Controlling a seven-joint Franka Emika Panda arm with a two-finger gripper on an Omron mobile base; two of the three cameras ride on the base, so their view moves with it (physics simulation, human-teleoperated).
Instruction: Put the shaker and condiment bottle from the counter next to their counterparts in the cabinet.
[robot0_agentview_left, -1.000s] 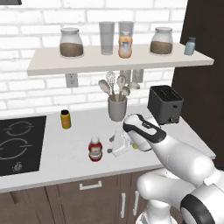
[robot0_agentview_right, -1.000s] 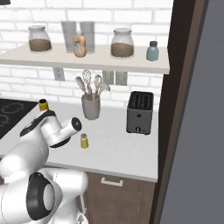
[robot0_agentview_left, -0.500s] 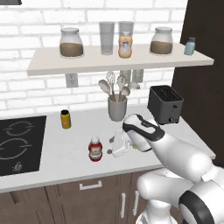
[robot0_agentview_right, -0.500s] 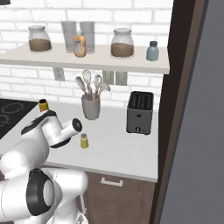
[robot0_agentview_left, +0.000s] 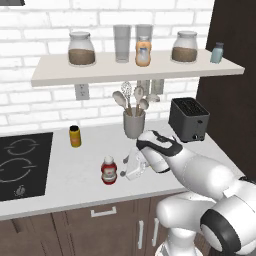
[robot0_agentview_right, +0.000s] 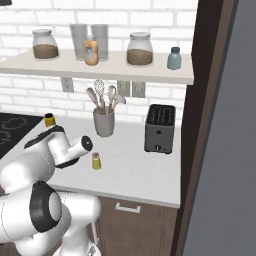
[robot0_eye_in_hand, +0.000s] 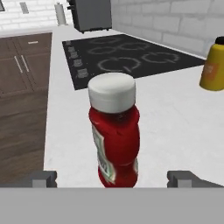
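Observation:
The condiment bottle (robot0_agentview_left: 108, 170), red with a white cap, stands on the counter (robot0_agentview_left: 75, 170) near its front edge. My gripper (robot0_agentview_left: 124, 167) sits low just to its right, jaws open. In the hand view the condiment bottle (robot0_eye_in_hand: 114, 135) rises upright and close between the spread fingertips (robot0_eye_in_hand: 43, 178), centred over my gripper (robot0_eye_in_hand: 113, 179), with gaps on both sides. The yellow-green shaker (robot0_agentview_right: 96, 161) stands on the counter (robot0_agentview_right: 140, 175) beside my forearm. On the shelf are the counterparts: an orange bottle (robot0_agentview_left: 143, 52) and a pale blue shaker (robot0_agentview_left: 217, 52).
A yellow-orange jar with a black lid (robot0_agentview_left: 75, 136) stands behind the bottle. A grey utensil holder (robot0_agentview_left: 134, 122) and a dark toaster (robot0_agentview_left: 188, 119) sit at the back. The black cooktop (robot0_agentview_left: 20, 165) lies left. Glass jars (robot0_agentview_left: 81, 49) flank the shelf; a dark cabinet wall (robot0_agentview_right: 210, 125) rises on the right.
The hand has edged very slightly left toward the condiment bottle. The jaws stay open and nothing else has moved.

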